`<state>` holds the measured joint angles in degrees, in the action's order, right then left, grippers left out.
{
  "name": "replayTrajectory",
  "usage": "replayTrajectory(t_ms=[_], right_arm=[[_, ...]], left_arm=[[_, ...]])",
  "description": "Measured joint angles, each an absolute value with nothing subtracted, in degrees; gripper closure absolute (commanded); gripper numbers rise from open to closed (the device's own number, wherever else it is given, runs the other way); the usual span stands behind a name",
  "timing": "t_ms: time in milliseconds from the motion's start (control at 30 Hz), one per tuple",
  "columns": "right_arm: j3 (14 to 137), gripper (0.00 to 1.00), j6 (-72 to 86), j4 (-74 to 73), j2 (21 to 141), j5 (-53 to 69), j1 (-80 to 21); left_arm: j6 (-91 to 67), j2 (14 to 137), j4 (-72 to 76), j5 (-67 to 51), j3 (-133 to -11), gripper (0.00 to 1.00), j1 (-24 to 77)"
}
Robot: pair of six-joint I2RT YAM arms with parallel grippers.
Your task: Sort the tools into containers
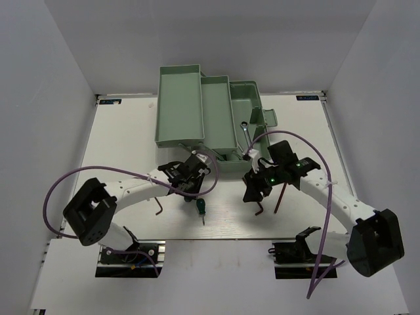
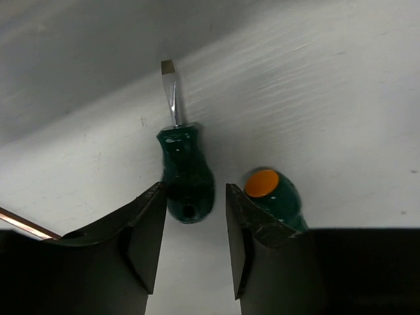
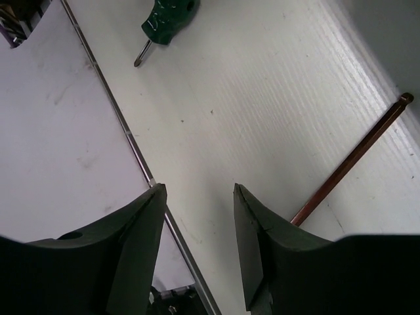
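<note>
The toolbox (image 1: 177,105) stands open at the far side of the table (image 1: 125,144). The left gripper (image 2: 195,203), spread and empty, straddles the handle end of a screwdriver (image 2: 186,174); it should reach further along the handle before closing, clear of the second screwdriver (image 2: 269,190) beside one finger. The right gripper (image 3: 199,193), also spread, has a hex key (image 3: 348,164) just beside it.

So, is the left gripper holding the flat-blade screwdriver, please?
No, the left gripper is open and the flat-blade screwdriver lies on the table.
</note>
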<state>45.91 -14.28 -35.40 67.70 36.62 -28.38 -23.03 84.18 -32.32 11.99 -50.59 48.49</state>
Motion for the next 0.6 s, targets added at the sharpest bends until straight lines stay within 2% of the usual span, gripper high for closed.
replayTrajectory(t_ms=[133,233,400,600], right_arm=[[45.91,0.46,-13.96,-34.35,67.26,36.60,-29.19],[45.91,0.37,-13.76,-33.76,67.22,36.40,-30.11],[45.91,0.35,-13.56,-31.94,68.36,35.24,-33.08],[46.02,0.32,-11.68,-30.04,74.67,31.35,-38.15]], left_arm=[[-23.97,85.47,-31.16,12.51,-48.56,0.49,48.49],[-24.49,85.82,-30.33,12.78,-48.45,0.49,48.42],[-25.06,86.54,-27.97,13.13,-48.29,0.57,48.34],[-26.24,86.63,-25.82,13.63,-47.72,0.57,48.34]])
